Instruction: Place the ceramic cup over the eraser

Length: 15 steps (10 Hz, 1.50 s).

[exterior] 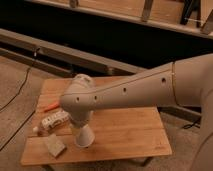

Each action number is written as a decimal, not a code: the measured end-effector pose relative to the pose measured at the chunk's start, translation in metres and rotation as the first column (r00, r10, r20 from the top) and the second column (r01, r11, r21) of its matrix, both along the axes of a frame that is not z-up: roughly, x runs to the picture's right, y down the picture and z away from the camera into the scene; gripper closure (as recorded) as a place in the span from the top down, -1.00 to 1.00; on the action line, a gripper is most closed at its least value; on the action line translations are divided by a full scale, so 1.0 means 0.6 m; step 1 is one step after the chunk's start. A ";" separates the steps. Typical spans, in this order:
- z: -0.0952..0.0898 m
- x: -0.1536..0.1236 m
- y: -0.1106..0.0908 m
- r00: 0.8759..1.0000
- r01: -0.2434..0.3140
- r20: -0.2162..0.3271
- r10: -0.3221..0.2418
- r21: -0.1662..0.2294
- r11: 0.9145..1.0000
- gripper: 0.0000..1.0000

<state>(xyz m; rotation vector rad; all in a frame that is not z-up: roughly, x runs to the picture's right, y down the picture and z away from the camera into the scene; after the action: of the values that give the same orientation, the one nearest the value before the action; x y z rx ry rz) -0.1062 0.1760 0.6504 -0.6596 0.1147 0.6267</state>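
Camera view: the robot arm point(135, 92) reaches in from the right across a wooden table point(125, 132), its bulky wrist hiding the gripper point(81, 126) directly above the ceramic cup point(83, 136). Whether the pincer grips the cup cannot be told. This cup stands inverted, wider rim down, on the tabletop near the front left. A pale beige block point(54, 145) lies just left of it, a white object point(54, 121) and an orange tool point(51, 106) behind. No writing is legible.

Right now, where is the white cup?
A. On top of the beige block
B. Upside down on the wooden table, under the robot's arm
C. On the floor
B: the ceramic cup stands wide end down on the table, with the hand right above it.
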 end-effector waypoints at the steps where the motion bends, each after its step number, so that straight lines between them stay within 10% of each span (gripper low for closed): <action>1: 0.001 0.001 0.000 1.000 0.002 -0.002 -0.002 -0.001 1.000 -1.00; 15: 0.021 0.000 0.014 1.000 0.006 -0.022 -0.007 -0.032 0.999 -1.00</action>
<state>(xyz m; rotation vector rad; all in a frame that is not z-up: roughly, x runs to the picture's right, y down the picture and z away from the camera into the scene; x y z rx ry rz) -0.1063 0.1842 0.6628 -0.6834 0.1480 0.6271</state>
